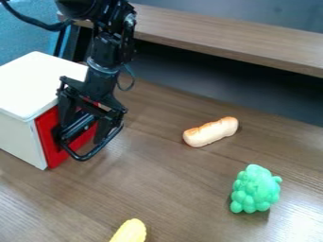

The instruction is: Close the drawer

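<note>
Hangs down from the black robot arm [107, 71] with the black two-finger gripper [82, 158] right by the red drawer [47, 134]. Stands wide open at the fingertips, by the look of the black outline, with no object seen in hold. Leaves parts of the red drawer in sight just behind the fingers and to the left of them, and seems to have it pushed in flush, or nearly so, under the top of the white box-shaped cabinet [38, 78]. Cannot tell for sure whether touching or just clear of the red face. Has the cabinet up and to the left of the fingers. Shows a pale, brown-topped toy bread roll [211, 132] on the brown wood-grain table [176, 179], well to the right of the fingers and a little higher in view. Farther right and lower than the fingers, shows a bumpy green toy bunch of grapes [255, 189]. Below the fingers and slightly right, shows a rounded yellow toy [130, 231], cut by the bottom edge. Above and to the right of the fingers, shows a brown wooden ledge [233, 41].
</note>
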`<state>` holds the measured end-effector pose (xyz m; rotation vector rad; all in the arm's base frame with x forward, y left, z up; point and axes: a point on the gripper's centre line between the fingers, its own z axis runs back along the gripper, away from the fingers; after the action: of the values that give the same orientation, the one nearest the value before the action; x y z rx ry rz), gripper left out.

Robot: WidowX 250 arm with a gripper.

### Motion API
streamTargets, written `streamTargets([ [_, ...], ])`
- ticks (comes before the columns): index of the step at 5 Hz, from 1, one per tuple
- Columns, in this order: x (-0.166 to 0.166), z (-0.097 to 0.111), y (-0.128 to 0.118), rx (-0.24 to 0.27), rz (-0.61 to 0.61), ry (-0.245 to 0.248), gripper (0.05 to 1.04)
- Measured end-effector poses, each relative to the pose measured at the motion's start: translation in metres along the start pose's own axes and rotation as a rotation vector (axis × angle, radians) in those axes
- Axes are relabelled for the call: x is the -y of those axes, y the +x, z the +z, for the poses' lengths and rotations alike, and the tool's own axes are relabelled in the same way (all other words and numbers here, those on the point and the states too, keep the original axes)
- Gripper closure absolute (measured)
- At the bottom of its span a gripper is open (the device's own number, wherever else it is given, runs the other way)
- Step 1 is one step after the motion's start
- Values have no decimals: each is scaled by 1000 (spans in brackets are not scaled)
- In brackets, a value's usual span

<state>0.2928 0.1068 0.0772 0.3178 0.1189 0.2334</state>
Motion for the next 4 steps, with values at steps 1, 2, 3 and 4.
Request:
streamTargets([
  [1,34,11,-1,23,-95,-70,84],
  [2,64,33,-3,66,-157,-169,84],
  [3,99,55,-7,95,-227,-238,84],
  [4,127,70,-14,103,-282,-274,84],
])
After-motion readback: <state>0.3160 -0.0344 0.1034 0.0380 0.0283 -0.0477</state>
